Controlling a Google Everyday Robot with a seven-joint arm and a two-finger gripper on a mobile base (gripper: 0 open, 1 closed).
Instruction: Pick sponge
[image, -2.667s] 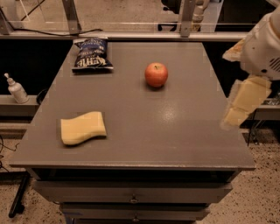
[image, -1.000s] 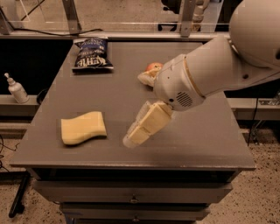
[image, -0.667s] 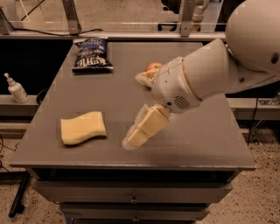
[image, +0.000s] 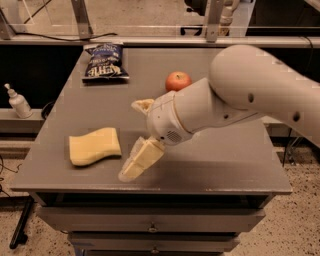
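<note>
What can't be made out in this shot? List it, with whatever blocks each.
All in the camera view:
- Gripper, low over the table's front, just right of the sponge: its far side is hidden by the arm.
- Apple: lower part hidden behind the arm.
- Chip bag: print too blurred to read.
- Arm: its base is cut off by the right edge.
- Bottle: label too small to read.

A grey table with drawers stands on speckled floor. A metal rail runs behind. The gripper hangs above the table's front.
</note>
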